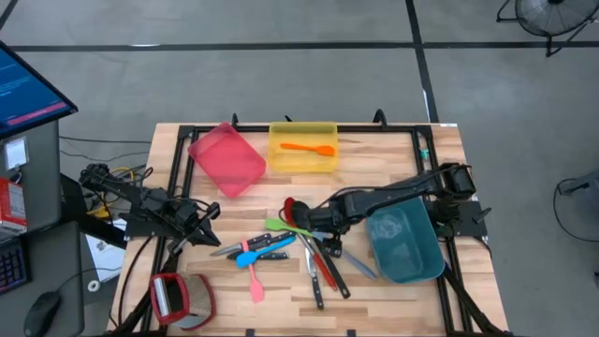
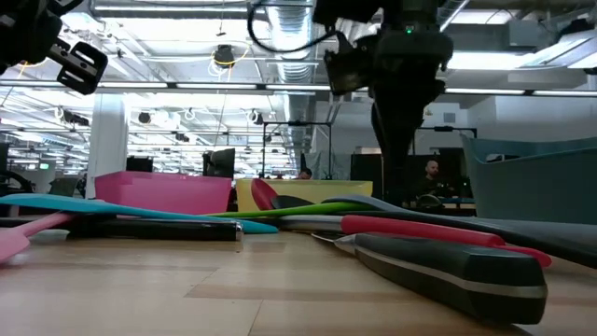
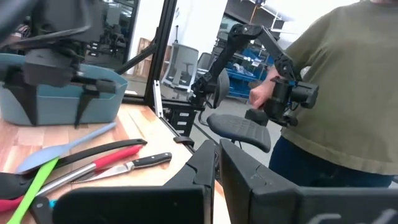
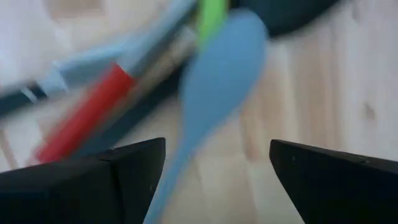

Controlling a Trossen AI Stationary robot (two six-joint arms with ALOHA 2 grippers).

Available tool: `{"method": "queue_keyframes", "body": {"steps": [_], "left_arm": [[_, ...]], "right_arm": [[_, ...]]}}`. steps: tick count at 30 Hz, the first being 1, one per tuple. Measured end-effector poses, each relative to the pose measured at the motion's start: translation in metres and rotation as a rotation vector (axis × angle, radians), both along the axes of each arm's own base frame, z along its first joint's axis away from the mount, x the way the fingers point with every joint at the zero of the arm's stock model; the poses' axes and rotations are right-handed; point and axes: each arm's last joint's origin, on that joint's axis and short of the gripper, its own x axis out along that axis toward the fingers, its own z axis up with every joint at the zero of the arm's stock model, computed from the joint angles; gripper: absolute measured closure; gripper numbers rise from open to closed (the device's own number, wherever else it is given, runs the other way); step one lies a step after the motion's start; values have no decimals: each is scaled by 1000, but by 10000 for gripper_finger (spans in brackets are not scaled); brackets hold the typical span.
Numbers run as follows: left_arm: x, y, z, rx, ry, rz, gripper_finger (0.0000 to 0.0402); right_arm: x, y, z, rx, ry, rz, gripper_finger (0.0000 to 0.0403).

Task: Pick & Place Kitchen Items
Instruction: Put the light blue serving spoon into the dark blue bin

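Several utensils lie in a loose pile at the table's middle: a green spatula (image 1: 279,226), a blue spatula (image 1: 266,251), a pink spatula (image 1: 255,285), a red spoon (image 1: 290,206), a grey spoon (image 4: 217,81) and black-handled knives (image 1: 317,285). An orange spatula (image 1: 309,147) lies in the yellow bin (image 1: 277,159). My right gripper (image 4: 217,165) hangs open just above the pile, its fingers on either side of the grey spoon's handle without touching it. My left gripper (image 1: 210,221) is shut and empty, raised left of the pile.
A pink bin (image 1: 227,159) stands tilted at the far left beside the yellow bin. A teal bin (image 1: 404,245) stands at the right, under my right arm. A red and white object (image 1: 178,298) sits at the near left corner. A person stands beyond the table in the left wrist view (image 3: 348,93).
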Motion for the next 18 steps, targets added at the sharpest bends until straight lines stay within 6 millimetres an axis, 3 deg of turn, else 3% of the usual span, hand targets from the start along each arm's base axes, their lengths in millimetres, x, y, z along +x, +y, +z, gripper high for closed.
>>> {"method": "queue_keyframes", "body": {"steps": [10,18], "left_arm": [[3,-1,-3,13,29,1,394],[5,-2,-5,24,54,0,394]], "right_arm": [[-32,12,-37,20,-9,-86,117],[-39,7,-56,7,-40,-144,117]]}}
